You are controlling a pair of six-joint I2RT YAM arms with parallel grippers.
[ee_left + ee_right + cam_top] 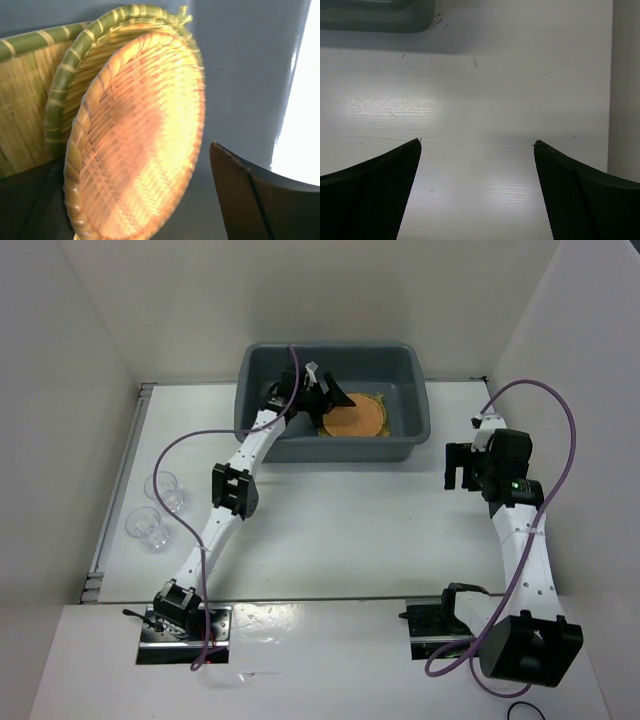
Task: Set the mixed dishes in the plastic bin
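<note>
Inside plastic bin (pixel 340 450), I am watching left end effector (pixel 338 400) hanging spread wide, gripping nothing; orange-brown disc (pixel 140 140) resting on tan disc (pixel 60 85). Right end effector (pixel 477 150) hovering spread, empty, over tabletop (pixel 480 90). Glass cups (pixel 166 490) standing outside bin.

orange-brown disc (pixel 140 145): blurred, bottom cut off | yellow mat (pixel 20 110): cut by left edge | plastic bin (pixel 370 15): only corner shows

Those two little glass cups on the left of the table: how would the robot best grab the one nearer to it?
Probably by the rim, from straight above. The nearer glass cup seems to stand upright with its mouth open upward, so one finger can slip inside and one outside the wall. Pinching the near side of the rim keeps the fingers away from the other cup, which stands close behind it.
</note>
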